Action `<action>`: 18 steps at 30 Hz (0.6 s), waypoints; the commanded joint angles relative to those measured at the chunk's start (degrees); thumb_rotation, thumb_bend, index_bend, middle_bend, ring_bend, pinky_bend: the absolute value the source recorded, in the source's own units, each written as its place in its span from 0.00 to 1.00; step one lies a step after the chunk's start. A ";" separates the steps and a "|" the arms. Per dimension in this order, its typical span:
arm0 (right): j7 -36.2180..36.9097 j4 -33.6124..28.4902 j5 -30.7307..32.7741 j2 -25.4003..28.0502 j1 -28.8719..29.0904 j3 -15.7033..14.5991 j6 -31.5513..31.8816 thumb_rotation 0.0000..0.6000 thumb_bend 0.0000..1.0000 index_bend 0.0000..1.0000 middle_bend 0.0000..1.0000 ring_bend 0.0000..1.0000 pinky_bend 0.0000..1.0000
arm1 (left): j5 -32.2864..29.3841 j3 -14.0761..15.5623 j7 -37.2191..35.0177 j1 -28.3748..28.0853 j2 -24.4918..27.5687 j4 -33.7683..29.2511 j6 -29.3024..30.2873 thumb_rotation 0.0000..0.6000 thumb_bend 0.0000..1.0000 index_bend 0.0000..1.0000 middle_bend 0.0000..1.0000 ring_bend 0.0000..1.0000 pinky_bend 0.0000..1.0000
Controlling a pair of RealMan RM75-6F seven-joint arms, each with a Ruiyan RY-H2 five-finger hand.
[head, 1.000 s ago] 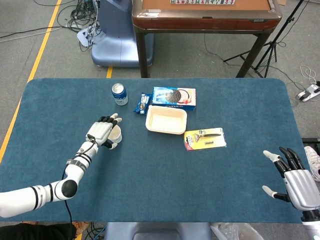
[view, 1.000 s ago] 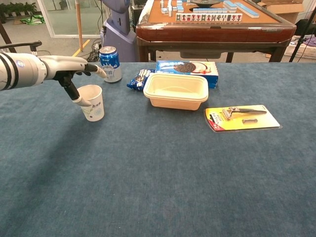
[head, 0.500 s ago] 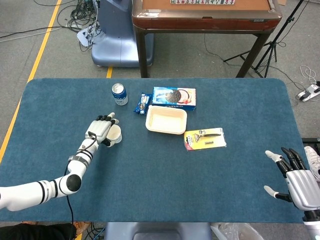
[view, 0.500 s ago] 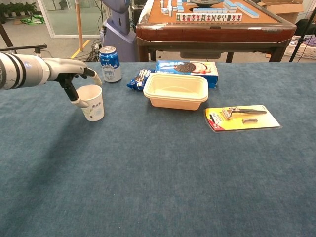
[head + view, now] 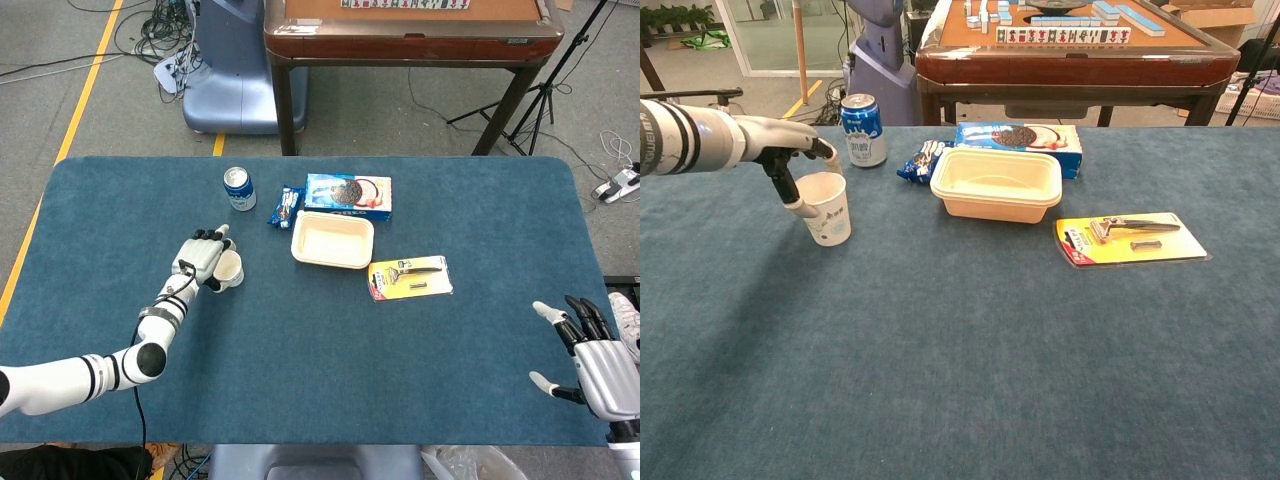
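The left hand (image 5: 201, 259) has reached the small white paper cup (image 5: 827, 207), fingers curled at its rim, though the cup stands unlifted on the blue-covered bench (image 5: 300, 350); the right hand (image 5: 592, 360) hovers spread and empty.

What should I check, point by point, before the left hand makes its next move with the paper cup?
1. Contact: the left hand is at the paper cup, with a thumb against its side in the chest view. A firm grip: cannot tell.
2. Cup upright on the table: ok.
3. Cup contents: cannot tell, the inside is not clear in either view.
4. Space around the cup: the blue can stands behind it, apart. The cream container is off to the side: ok.
5. Right hand open near the table's edge, far from everything: ok.
6. Razor pack lies flat, out of the way: ok.
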 commanded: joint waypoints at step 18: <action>-0.15 -0.13 -0.28 -0.06 -0.28 -0.01 0.31 1.00 0.11 0.17 0.24 0.02 0.00 | 9.05 -8.26 -25.01 8.45 3.45 -3.56 -8.61 1.00 0.23 0.32 0.00 0.00 0.00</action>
